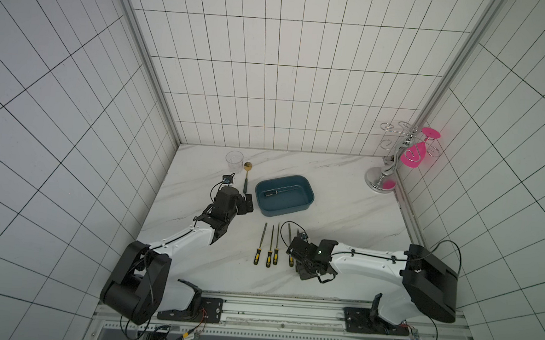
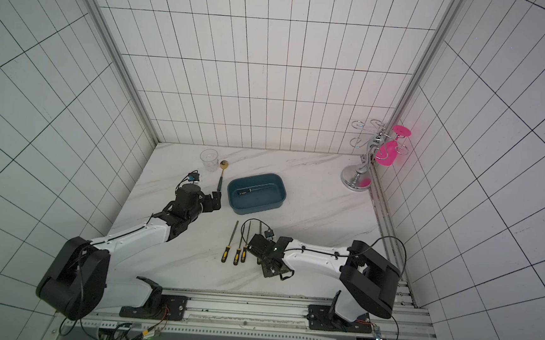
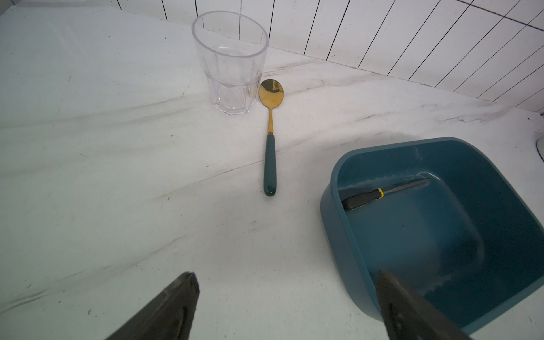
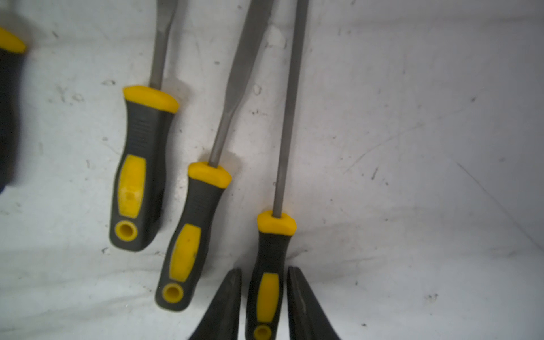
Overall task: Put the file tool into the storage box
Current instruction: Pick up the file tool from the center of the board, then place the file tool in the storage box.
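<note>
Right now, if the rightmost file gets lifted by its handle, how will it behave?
Probably stiff: the file has a straight metal shaft. Likely droops blade-first, since the right end effector straddles its butt end. The ribbed handle should resist slipping.

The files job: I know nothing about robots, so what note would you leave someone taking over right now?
Left gripper: jaws open, empty, by the storage box.
Right gripper: jaws straddle the end file at its handle, on the table; grip not clear.
Done: one file lies in the box.
To do: lift the end file, box it, then five more files beside it.
</note>
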`<state>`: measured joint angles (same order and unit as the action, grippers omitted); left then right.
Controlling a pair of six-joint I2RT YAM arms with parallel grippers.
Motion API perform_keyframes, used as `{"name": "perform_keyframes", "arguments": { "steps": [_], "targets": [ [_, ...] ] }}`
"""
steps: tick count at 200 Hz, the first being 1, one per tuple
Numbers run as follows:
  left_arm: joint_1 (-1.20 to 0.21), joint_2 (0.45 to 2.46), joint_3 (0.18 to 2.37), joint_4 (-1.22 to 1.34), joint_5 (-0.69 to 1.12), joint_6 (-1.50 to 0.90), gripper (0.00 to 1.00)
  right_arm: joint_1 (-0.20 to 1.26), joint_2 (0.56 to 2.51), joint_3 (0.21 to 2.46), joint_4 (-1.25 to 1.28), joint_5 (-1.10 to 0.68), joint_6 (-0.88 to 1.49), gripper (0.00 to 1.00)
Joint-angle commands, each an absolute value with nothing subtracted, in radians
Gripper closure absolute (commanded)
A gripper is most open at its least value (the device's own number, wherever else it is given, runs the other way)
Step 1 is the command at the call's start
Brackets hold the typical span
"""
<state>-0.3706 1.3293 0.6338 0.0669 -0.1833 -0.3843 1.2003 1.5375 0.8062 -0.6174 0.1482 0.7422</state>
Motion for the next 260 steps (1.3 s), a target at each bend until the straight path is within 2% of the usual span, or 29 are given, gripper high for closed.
{"name": "perform_keyframes", "arguments": {
  "steps": [1,40,129,184,218,260],
  "targets": [
    [-0.371,1.322,0.645,0.072,-0.186,-0.376,0.02,1.207,1.529,0.795,-0.652,0.197,0.76,0.77],
    [-0.371,1.322,0.644,0.072,-0.183,-0.377,0.02,1.206,1.459,0.781,-0.67,0.244,0.777,0.87],
    [-0.371,1.314,0.644,0.071,-0.181,-0.38,0.02,1.182,1.265,0.761,-0.691,0.31,0.8,0.88],
    [-0.371,1.288,0.628,0.075,-0.193,-0.379,0.02,0.956,1.156,0.803,-0.545,0.175,0.743,0.92],
    [-0.371,1.286,0.622,0.087,-0.199,-0.374,0.02,0.855,1.206,0.866,-0.385,0.075,0.782,0.92],
    [-0.371,1.272,0.615,0.086,-0.225,-0.372,0.02,0.793,1.377,0.943,-0.186,-0.018,0.853,0.94]
  ]
}}
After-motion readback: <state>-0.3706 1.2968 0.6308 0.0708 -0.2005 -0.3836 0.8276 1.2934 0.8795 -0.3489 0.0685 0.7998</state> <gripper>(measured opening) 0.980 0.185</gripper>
